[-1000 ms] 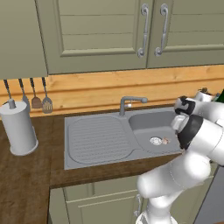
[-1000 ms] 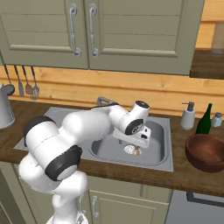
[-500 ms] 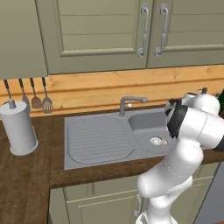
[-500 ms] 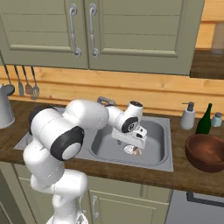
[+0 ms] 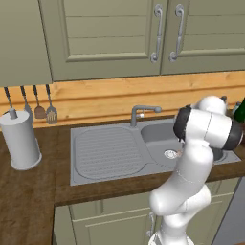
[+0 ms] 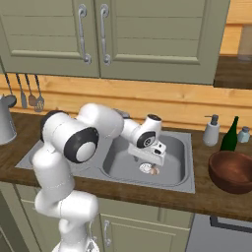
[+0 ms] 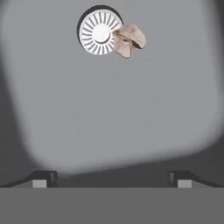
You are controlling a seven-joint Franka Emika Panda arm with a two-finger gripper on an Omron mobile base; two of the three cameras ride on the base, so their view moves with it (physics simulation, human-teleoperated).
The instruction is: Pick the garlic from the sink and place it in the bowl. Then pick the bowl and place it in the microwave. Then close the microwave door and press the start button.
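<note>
The garlic [image 7: 128, 40] is a small pinkish-tan lump on the floor of the sink [image 6: 183, 183], touching the round silver drain [image 7: 100, 34]. In the right base view the garlic [image 6: 154, 171] lies just below and right of my gripper [image 6: 146, 160], which hangs over the basin pointing down. My gripper [image 7: 112, 177] is open with nothing between its fingertips [image 7: 43, 177]. The dark reddish-brown bowl [image 6: 232, 171] stands on the counter right of the sink. The microwave, its door and start button are out of view.
A grey tap [image 5: 142, 113] rises behind the basin, and the ribbed drainboard [image 5: 107, 153] lies to its left. A grey canister [image 5: 20, 139] and hanging utensils [image 5: 43, 107] are far left. A soap dispenser [image 6: 211, 130] and a green bottle [image 6: 229, 135] stand behind the bowl.
The arm's elbow has swung forward and the hand has stayed at about the same height over the basin. The jaws have stayed open.
</note>
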